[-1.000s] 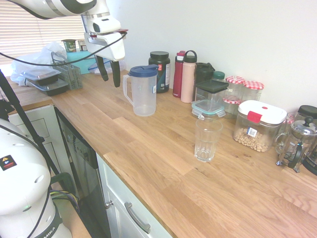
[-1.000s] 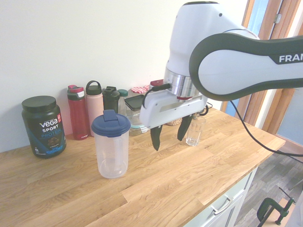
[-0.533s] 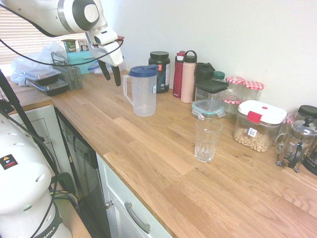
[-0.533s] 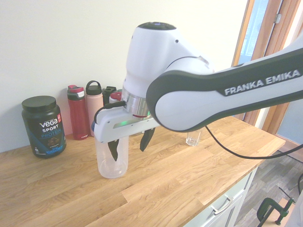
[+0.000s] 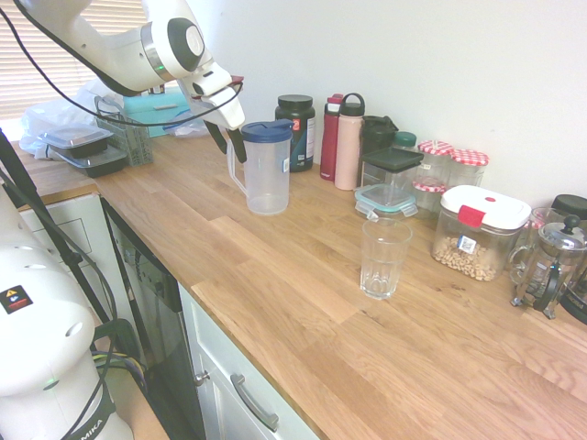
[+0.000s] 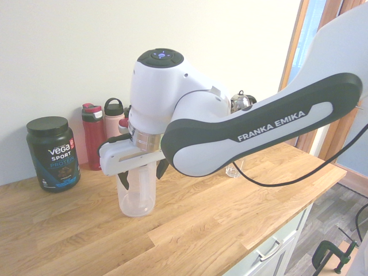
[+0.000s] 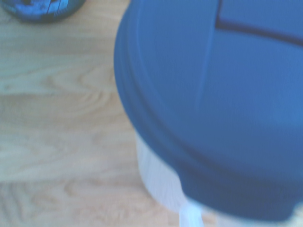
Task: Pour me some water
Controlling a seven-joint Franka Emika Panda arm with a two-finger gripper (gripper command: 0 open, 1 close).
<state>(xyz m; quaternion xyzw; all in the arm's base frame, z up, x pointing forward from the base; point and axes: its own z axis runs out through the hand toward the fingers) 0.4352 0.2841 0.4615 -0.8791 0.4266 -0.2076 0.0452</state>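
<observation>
I see a wooden tabletop running along a white wall. A clear plastic pitcher with a dark blue lid stands upright on it, its handle facing the arm. My white arm reaches in from the window side, and its gripper hangs tilted downward right at the pitcher's handle. The dark fingers are spread wide, with nothing held between them. From the opposite side, the gripper sits in front of the pitcher's upper half and hides the lid, and one finger shows on each side of the pitcher's body. I cannot tell whether they touch it. The wrist camera shows the blue lid from close above, blurred. An empty drinking glass stands well apart from the pitcher, further along the tabletop. Behind the pitcher, against the wall, stand a black protein tub, a red bottle and a pink bottle.
</observation>
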